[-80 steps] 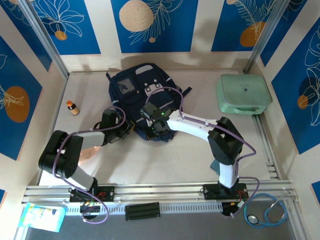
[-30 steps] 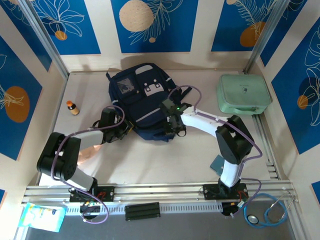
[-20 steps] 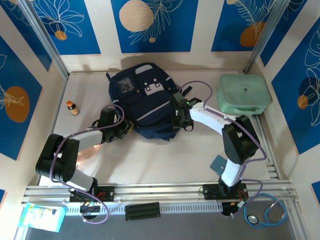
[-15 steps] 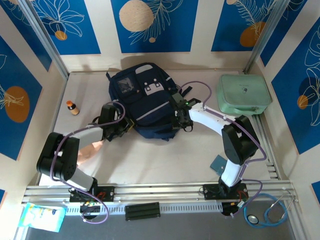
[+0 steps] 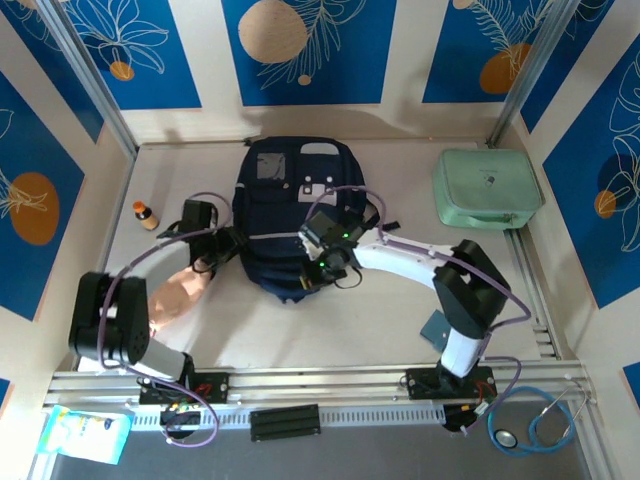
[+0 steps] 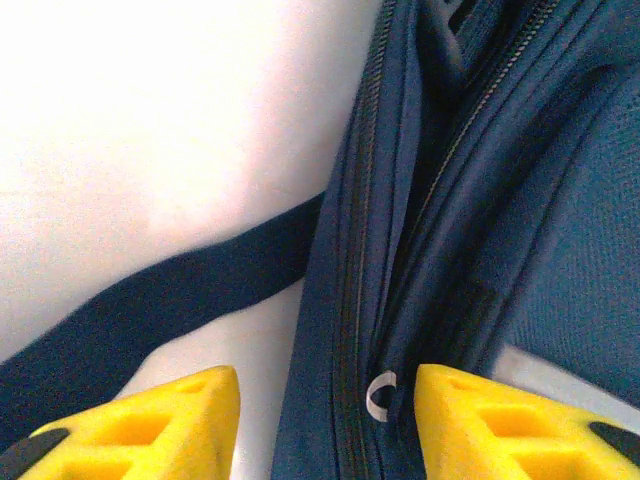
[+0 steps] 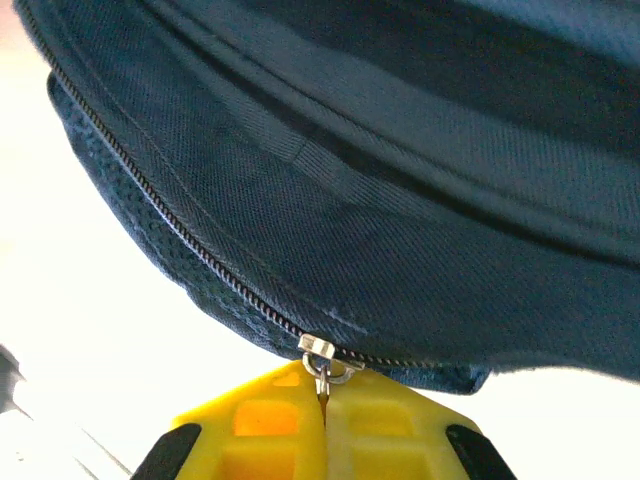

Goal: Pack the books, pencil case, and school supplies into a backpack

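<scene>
The navy backpack (image 5: 290, 205) lies flat mid-table, its front pocket facing up. My right gripper (image 5: 322, 270) is at its near edge, shut on the metal zipper pull (image 7: 322, 362); in the right wrist view the gripper (image 7: 325, 410) pinches the pull tab below the closed zip line. My left gripper (image 5: 228, 246) is at the backpack's left side. It stands open (image 6: 325, 400), its yellow fingers astride the zip seam (image 6: 360, 300), beside a dark strap (image 6: 150, 300). A teal booklet (image 5: 437, 327) of the school supplies lies near the right arm's base. The mint-green pencil case (image 5: 487, 188) rests at the back right. The books are out of view.
A small orange-capped bottle (image 5: 146, 214) stands at the far left. A peach-coloured flat thing (image 5: 175, 290) lies under the left arm. A metal rail (image 5: 320, 380) runs along the table's near edge. Walls close in the back and both sides.
The backpack has turned straighter on the table and shifted slightly. My right gripper has drawn the zipper pull from the bag's right side round to its near edge. My left gripper has opened and let go of the bag's edge.
</scene>
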{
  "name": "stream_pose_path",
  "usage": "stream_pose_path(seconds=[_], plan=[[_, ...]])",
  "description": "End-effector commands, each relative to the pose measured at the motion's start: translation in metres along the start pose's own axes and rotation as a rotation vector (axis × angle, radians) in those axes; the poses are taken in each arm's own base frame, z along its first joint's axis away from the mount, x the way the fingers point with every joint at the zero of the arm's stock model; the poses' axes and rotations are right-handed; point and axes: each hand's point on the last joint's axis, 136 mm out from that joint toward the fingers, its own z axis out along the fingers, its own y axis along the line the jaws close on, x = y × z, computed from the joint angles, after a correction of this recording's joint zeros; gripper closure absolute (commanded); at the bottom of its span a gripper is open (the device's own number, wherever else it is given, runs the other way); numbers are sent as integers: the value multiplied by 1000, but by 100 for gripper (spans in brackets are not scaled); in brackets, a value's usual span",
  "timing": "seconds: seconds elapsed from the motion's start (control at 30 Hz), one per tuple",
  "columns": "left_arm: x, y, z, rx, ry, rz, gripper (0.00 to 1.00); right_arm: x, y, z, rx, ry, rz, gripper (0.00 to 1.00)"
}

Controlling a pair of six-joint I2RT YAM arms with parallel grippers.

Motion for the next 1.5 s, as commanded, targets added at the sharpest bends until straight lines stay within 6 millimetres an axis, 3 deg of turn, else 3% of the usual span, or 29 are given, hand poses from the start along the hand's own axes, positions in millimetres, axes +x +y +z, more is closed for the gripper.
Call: stream_pose_path(seconds=[0.0, 0.17, 0.33, 0.6, 0.93, 1.1, 1.17, 1.27, 1.4, 1.47], plan=[[1, 24, -41, -120, -41, 59, 44, -26, 43, 9, -137, -25, -32, 100], [21, 16, -62, -54, 16, 2, 42, -46, 75, 18, -199, -27, -106, 100], [34, -3, -49, 53, 100, -115, 45, -57, 89, 13, -238, -49, -138, 100], [23, -30, -31, 145, 125, -145, 46, -44, 93, 14, -235, -29, -155, 100], [33, -4, -10, 31, 159, -180, 54, -41, 99, 12, -240, -31, -155, 100], [32, -5, -2, 16, 177, -164, 57, -37, 99, 11, -238, -23, -185, 100], [31, -4, 1, -8, 176, -138, 64, -32, 96, 14, -214, -19, -202, 100], [33, 7, 4, -76, 180, -113, 82, -25, 81, 16, -138, -11, -192, 100], [28, 14, 1, -107, 146, -88, 99, -11, 44, 19, 14, 3, -149, 100], [24, 13, -2, -107, 130, -73, 100, -4, 28, 17, 77, -1, -123, 100]])
